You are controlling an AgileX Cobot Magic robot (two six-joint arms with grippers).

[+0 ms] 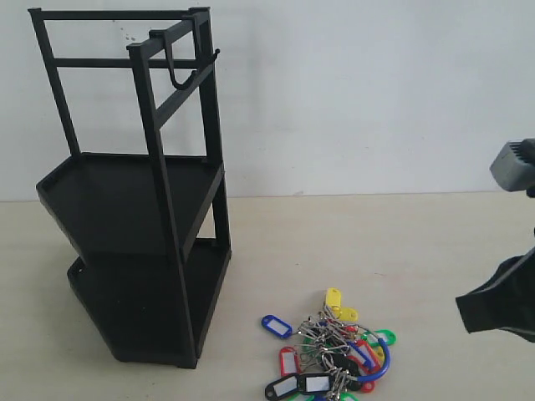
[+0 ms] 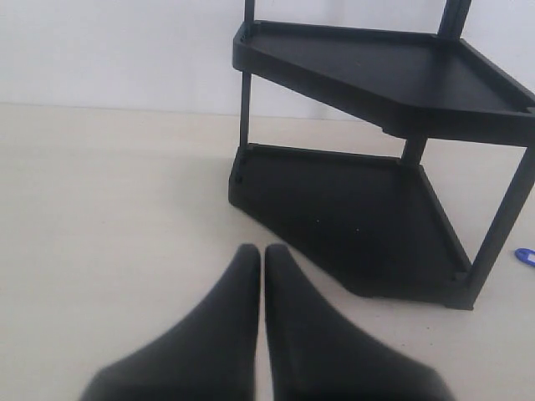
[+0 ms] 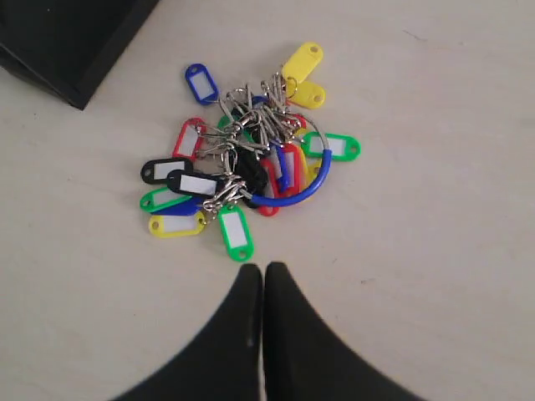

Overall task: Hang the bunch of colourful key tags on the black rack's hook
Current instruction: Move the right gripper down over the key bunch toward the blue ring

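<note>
Two pairs of fingers are mine, and both are pressed together with nothing between them. My left gripper (image 2: 262, 253) has its dark tips touching along their inner edges. It is poised over the pale table (image 2: 109, 209) a little short of the black rack (image 2: 368, 209), whose lower shelf corner lies ahead of the tips. My right gripper (image 3: 262, 270) is closed the same way and holds nothing. Its tips are still high above the table, well away from the colourful key tag bunch (image 3: 251, 159) without touching it, and a green tag is the piece nearest them.

In the exterior view the bunch (image 1: 334, 355) lies flat on the table at the lower middle of the frame, slightly right of centre. It is near the rack's foot but apart from it. Two yellow tags sit at the upper edge of the cluster, a blue one juts out to its left, and black ones lie along its lower edge. The blue-and-silver loop curves round the right side.

The rack (image 1: 134, 251) stands upright across the left of the frame, with two tray shelves below an open bar frame. The hook (image 1: 178, 77), thin and J-shaped, hangs from the top bar in the upper left, well above the bunch. My right arm (image 1: 501, 301) shows as a dark shape at the right edge, with a grey housing (image 1: 512, 165) above it.
</note>
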